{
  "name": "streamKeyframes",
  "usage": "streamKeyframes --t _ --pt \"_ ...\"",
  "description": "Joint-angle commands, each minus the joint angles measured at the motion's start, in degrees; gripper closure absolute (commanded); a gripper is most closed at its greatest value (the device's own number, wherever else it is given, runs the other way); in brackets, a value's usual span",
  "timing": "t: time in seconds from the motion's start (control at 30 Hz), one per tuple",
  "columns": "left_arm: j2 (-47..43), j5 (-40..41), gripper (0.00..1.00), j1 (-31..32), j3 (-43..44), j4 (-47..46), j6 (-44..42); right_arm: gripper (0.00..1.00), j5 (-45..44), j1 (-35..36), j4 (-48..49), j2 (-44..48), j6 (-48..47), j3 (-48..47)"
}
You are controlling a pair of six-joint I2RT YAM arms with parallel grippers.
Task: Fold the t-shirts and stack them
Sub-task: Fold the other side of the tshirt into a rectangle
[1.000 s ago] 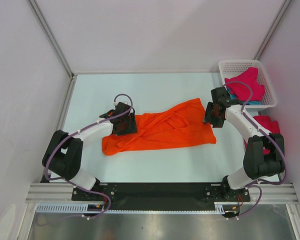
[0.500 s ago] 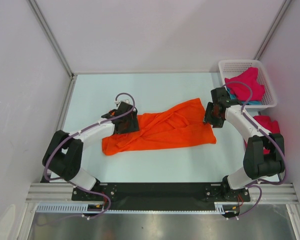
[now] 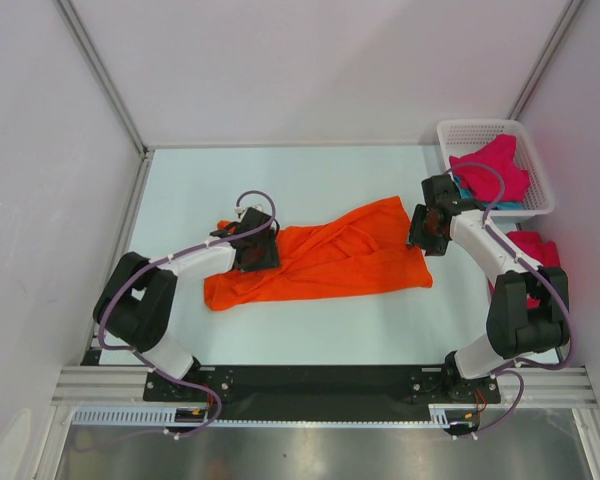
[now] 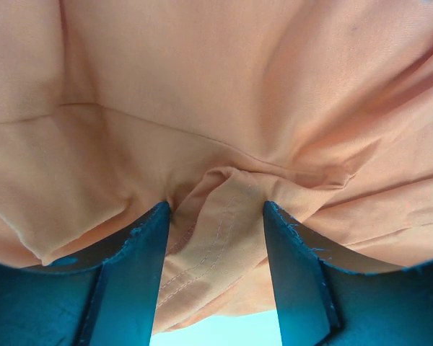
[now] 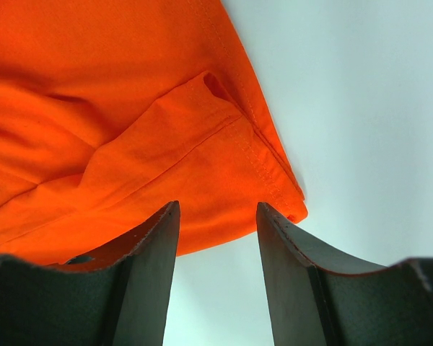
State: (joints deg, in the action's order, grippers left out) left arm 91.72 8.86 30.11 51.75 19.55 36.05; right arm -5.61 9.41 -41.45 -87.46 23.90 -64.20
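A bright orange t-shirt (image 3: 330, 260) lies crumpled lengthwise across the middle of the table. My left gripper (image 3: 253, 250) presses down on its left part. In the left wrist view its jaws are open (image 4: 216, 205), straddling a raised stitched fold of the orange t-shirt (image 4: 216, 108), and cloth touches both fingertips. My right gripper (image 3: 421, 230) hovers at the shirt's right end, open (image 5: 216, 209), with the corner hem of the orange t-shirt (image 5: 115, 108) just beyond its tips and bare table between them. A magenta t-shirt (image 3: 492, 170) lies over a teal one (image 3: 470, 192) in the basket.
The white mesh basket (image 3: 480, 128) stands at the back right corner. Another magenta t-shirt (image 3: 537, 248) lies on the table beside the right arm, below the basket. Grey walls close in the table on three sides.
My left gripper has shifted slightly right onto the orange shirt and its jaws have narrowed around the fold. The right arm has not moved.
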Motion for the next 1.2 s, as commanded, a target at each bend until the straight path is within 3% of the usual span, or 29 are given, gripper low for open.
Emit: streamKeyframes --t 0.0,0.67,0.7,0.73,0.83,1.03,1.17 --pt "-1.19 0.63 0.41 0.65 0.72 -1.01 0.77 0.48 -0.9 0.17 0.67 1.59 -0.17 -0.31" --pt "-5.33 2.04 0.42 1.27 1.6 2.16 0.95 0.48 -0.72 0.52 0.85 1.5 0.01 -0.22" --pt "-5.15 1.86 0.46 1.27 1.43 2.07 1.04 0.48 -0.72 0.44 0.85 1.5 0.09 -0.13" --pt "-4.98 1.77 0.64 1.36 1.34 1.9 1.12 0.48 -0.9 0.52 0.76 1.59 0.01 -0.13" --pt "-4.8 1.77 0.89 1.53 1.16 1.81 1.48 0.48 -0.9 0.52 0.76 1.59 0.09 0.04" --pt "-5.33 1.95 1.0 1.97 1.16 1.98 1.48 0.48 -0.9 0.52 0.85 1.77 0.09 0.22" --pt "-7.42 2.12 1.0 2.94 1.08 2.51 1.21 0.48 -0.81 0.52 0.93 1.86 0.09 0.4"
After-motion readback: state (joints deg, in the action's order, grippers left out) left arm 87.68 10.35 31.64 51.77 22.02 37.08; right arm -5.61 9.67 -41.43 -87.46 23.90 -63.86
